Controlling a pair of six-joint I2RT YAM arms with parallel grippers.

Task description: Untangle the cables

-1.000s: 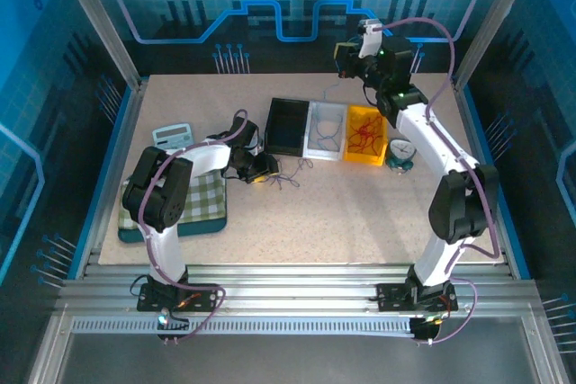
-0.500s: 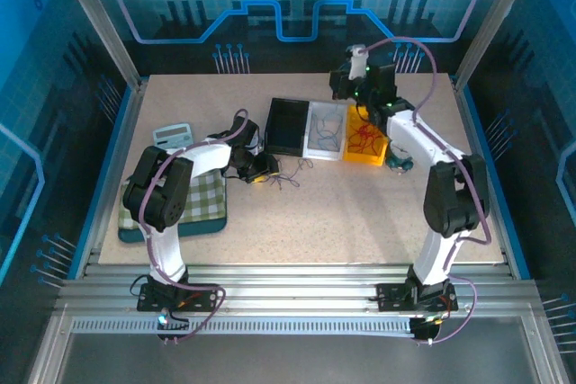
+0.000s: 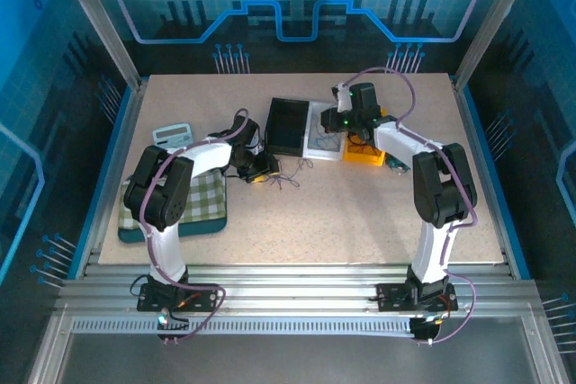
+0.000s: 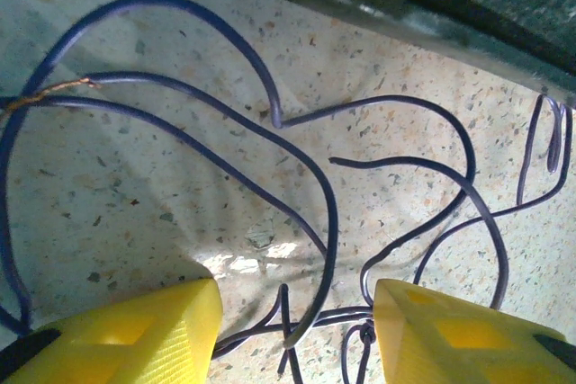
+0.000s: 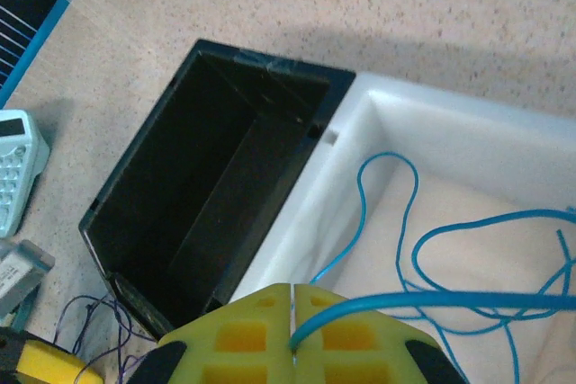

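Note:
Thin purple cables (image 4: pixel 306 186) lie looped and tangled on the speckled table, in front of the bins (image 3: pixel 286 178). My left gripper (image 4: pixel 297 334) is low over them and open; several strands run between its yellow fingers (image 4: pixel 135 334), and none is clamped. It sits beside the tangle (image 3: pixel 265 169). My right gripper (image 5: pixel 292 341) is shut on a blue cable (image 5: pixel 432 301) that trails into the white bin (image 5: pixel 360 146), where more blue cable (image 5: pixel 490 254) lies. This gripper hangs over the white bin (image 3: pixel 335 121). Red cables (image 3: pixel 364 138) lie in the yellow bin.
An empty black bin (image 3: pixel 288 126), the white bin (image 3: pixel 315 146) and a yellow bin (image 3: pixel 369 157) stand side by side at mid-table. A calculator (image 3: pixel 173 136) and a green checked cloth (image 3: pixel 205 200) lie at the left. A small round object (image 3: pixel 397 164) sits right of the yellow bin.
My right gripper has come down and towards the left, from high behind the bins to just over the white bin, still shut on the blue cable. The left arm has not moved.

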